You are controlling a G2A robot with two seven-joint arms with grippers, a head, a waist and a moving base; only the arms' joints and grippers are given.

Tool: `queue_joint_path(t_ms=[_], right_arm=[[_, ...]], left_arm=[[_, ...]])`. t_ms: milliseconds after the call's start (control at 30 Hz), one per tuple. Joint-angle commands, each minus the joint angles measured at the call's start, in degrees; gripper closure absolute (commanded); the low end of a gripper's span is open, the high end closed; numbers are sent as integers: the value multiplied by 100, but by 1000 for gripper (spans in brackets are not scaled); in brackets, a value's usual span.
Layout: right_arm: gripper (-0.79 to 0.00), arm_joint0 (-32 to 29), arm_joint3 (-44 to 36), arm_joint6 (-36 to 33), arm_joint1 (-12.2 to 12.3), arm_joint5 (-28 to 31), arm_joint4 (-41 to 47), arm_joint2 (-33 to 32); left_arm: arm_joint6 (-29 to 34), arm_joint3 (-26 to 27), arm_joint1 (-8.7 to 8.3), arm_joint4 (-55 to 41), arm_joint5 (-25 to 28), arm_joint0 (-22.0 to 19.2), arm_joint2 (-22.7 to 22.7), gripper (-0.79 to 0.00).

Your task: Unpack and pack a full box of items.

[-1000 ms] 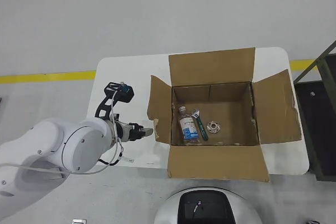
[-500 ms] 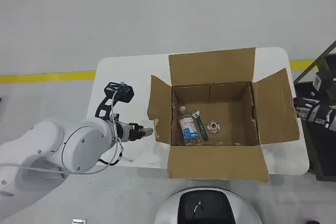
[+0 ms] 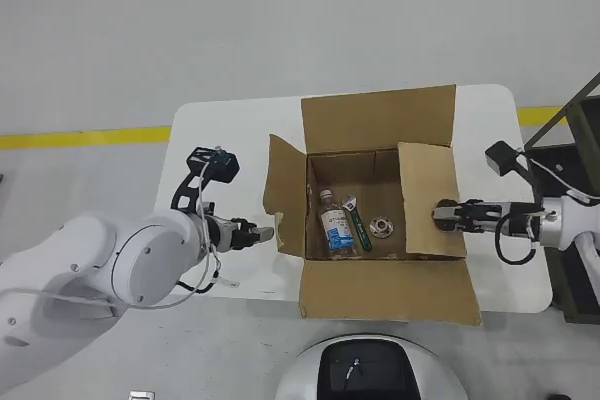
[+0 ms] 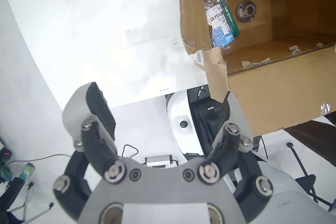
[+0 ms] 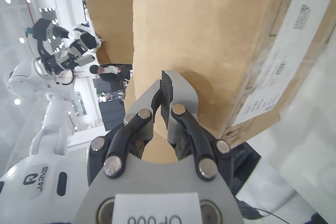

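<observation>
In the top view we see the cardboard box (image 3: 380, 290) standing open on the white table (image 3: 220, 140), right of the frame's centre. Its right flap (image 3: 425, 200) is tipped inward over the opening, while the other three flaps lie spread outward.

The right gripper (image 3: 442, 213) sits at the middle right of the frame, its tip against the outer face of that flap. In the right wrist view its pads (image 5: 166, 96) are pressed close together with nothing between them, and the cardboard stands just beyond them.

The left gripper (image 3: 263, 236) is left of centre, over the table. It is just beside the torn lower corner of the box's left flap (image 3: 285, 195), and we cannot tell whether they touch. Its fingers (image 4: 90, 104) are spread wide and hold nothing.

On the box floor, toward the lower left of the opening, a clear bottle (image 3: 333, 225) lies along the left wall. A green-handled wrench (image 3: 357, 222) lies just beside it, and a small metal flange (image 3: 382, 227) lies a little further right. All three are well apart from both grippers.
</observation>
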State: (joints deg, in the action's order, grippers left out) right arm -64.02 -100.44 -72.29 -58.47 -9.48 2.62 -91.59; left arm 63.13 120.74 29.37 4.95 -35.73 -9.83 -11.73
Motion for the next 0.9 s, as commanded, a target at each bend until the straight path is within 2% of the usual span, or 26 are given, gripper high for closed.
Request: queue_joint_path(t_ms=[0,33,133,167,267,400,533,867], right_arm=[[0,69,-54,-49,22,-104,-309,157],[0,113,-76,-66,30,-141,-403,226],[0,249,-97,-108,56,-130,-640,375],[0,293,-122,-114,66,-95,-747,415],[0,389,-155,-1,89,-79,-838,406],[0,369,-95,459,120,-94,-564,-28],[0,223,-75,752,182,60,-499,-582],[0,165,-77,805,187,91,-495,-624]], left_arm=[[-66,23,-22,67,6,66,-32,-779],[-101,39,-28,97,14,101,-45,-474],[-181,40,-22,237,69,224,-32,-22],[-207,39,-12,279,93,261,-28,0],[-301,44,38,352,203,346,-44,0],[-529,-11,161,405,403,464,-65,0],[-834,-110,339,495,618,573,-71,0],[-1044,-347,799,617,1098,705,-126,0]])
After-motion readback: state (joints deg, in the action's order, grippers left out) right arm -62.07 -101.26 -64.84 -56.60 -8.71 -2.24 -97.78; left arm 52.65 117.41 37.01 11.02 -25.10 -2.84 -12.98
